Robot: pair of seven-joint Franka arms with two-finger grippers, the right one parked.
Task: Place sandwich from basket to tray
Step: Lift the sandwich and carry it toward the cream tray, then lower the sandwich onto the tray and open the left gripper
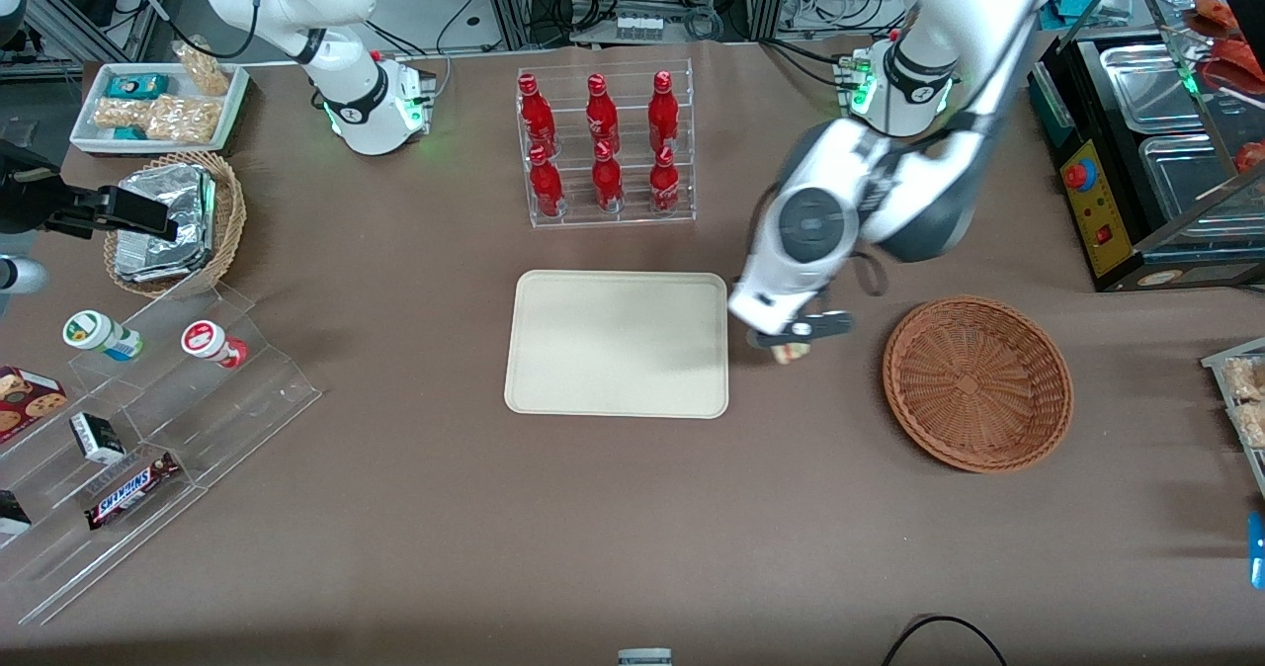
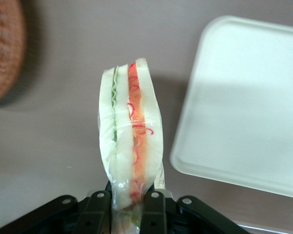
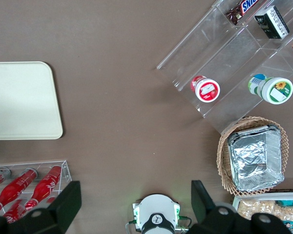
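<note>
My left gripper hangs above the bare table between the reddish-brown wicker basket and the cream-beige tray. It is shut on the sandwich, a plastic-wrapped white bread wedge with green and orange-red filling. In the left wrist view the sandwich stands out from between the two black fingers, with the tray's rim close beside it and the basket farther off. The basket holds nothing that I can see. The tray also shows in the right wrist view.
A clear rack of red bottles stands farther from the camera than the tray. A tan wicker basket with foil packs, a clear stepped shelf with snacks and a white snack tray lie toward the parked arm's end. A food warmer stands at the working arm's end.
</note>
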